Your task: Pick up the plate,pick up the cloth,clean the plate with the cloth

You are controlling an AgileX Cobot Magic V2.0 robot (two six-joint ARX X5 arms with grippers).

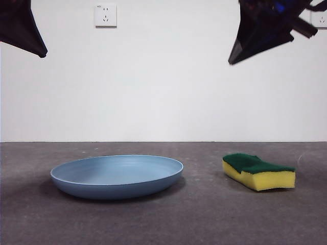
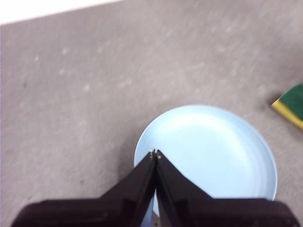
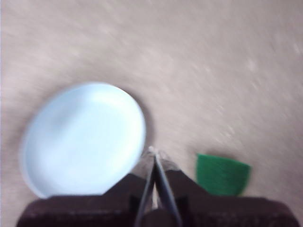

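Observation:
The light-blue plate [image 1: 117,175] lies flat on the grey table, left of centre. It also shows in the left wrist view [image 2: 213,153] and the right wrist view [image 3: 85,137]. The cloth, a yellow sponge with a green top [image 1: 258,171], lies to the plate's right, apart from it; its corner shows in the left wrist view [image 2: 291,105], its green top in the right wrist view [image 3: 222,175]. My left gripper [image 2: 155,153] is shut and empty, high up, at the plate's left side. My right gripper [image 3: 155,152] is shut and empty, high above the gap between plate and sponge.
Both arms show in the front view as dark tips at the top left [image 1: 23,30] and top right [image 1: 265,30]. A white wall with a socket [image 1: 105,15] stands behind the table [image 1: 204,214].

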